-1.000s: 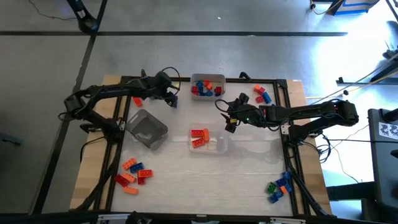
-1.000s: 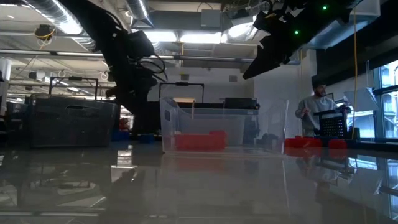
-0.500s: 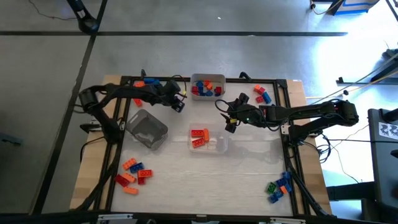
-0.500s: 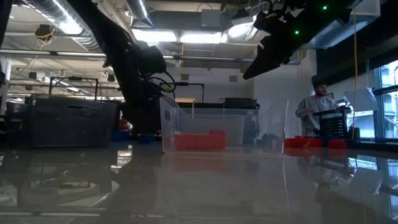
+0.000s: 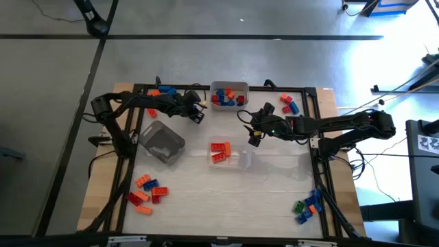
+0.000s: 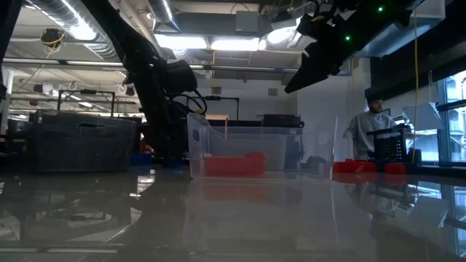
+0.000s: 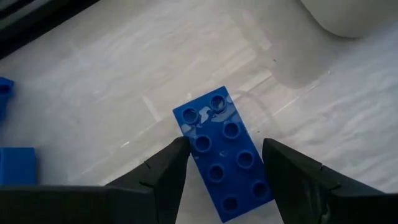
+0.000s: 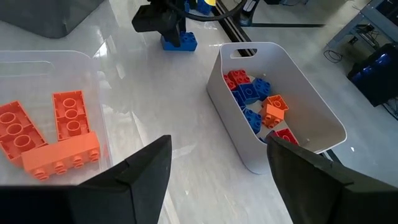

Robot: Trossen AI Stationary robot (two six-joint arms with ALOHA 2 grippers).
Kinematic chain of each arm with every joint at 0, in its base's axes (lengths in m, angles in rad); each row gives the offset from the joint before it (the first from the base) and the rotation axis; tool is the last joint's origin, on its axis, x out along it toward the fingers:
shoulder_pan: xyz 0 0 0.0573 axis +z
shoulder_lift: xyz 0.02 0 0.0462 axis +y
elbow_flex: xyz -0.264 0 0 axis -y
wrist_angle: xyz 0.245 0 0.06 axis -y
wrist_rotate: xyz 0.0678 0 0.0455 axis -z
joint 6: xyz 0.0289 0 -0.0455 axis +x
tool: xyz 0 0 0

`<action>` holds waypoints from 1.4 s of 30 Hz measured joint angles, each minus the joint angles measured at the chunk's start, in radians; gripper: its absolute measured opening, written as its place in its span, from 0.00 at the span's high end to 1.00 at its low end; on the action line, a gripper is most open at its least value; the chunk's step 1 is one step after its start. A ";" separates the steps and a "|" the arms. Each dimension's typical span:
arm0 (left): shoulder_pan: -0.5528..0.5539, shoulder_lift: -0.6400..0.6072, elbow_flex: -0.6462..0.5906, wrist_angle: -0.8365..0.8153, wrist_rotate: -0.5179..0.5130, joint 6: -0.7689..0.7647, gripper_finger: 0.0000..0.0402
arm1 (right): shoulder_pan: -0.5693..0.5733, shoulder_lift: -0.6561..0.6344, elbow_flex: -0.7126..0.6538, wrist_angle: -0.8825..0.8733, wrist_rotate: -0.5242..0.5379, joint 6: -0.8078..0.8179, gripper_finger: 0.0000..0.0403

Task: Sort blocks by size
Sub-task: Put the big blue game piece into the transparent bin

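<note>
A blue eight-stud block (image 7: 224,155) lies flat on the table just left of the white bin (image 5: 230,87). My left gripper (image 5: 197,114) hangs low over it, open, one finger on each long side of the block, which lies slightly askew to them. The right wrist view shows the same block (image 8: 179,42) under that gripper (image 8: 163,22). My right gripper (image 5: 252,136) hovers open and empty above the table between the bin and the clear tray (image 5: 241,162). Orange blocks (image 8: 50,134) lie in the tray; small red, blue and orange blocks (image 8: 255,99) fill the bin.
A grey container (image 5: 162,142) stands at the left. Loose blocks lie in piles near left (image 5: 145,191), near right (image 5: 309,206), far right (image 5: 288,104) and far left (image 5: 161,91). A dark frame (image 5: 319,137) rims the table. A person (image 6: 371,127) stands in the room beyond.
My left gripper has come down toward the table and a little toward its right edge, settling over the blue block with the gap between its fingers unchanged. The block has stayed on the table.
</note>
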 joint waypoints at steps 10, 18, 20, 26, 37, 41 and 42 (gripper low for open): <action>-0.005 0.003 -0.002 -0.073 0.012 0.225 0.60 | 0.000 0.000 0.000 -0.001 0.000 0.000 0.35; -0.006 0.003 -0.002 -0.072 0.007 0.271 0.69 | 0.000 0.000 0.000 -0.001 0.000 0.000 0.35; -0.012 -0.001 -0.002 -0.074 0.004 0.272 0.69 | 0.000 0.000 0.000 -0.001 0.000 0.000 0.35; -0.054 -0.067 -0.005 -0.085 0.005 0.271 0.68 | 0.000 0.000 0.000 0.000 0.000 0.000 0.35; -0.208 -0.337 -0.004 -0.073 0.033 0.290 0.67 | 0.000 0.000 0.000 0.000 0.000 0.000 0.35; -0.279 -0.405 -0.003 -0.021 0.115 0.329 0.67 | 0.000 0.000 0.000 0.000 0.000 0.000 0.35; -0.297 -0.412 -0.003 0.000 0.142 0.341 0.67 | 0.000 0.000 0.000 0.000 0.000 0.000 0.35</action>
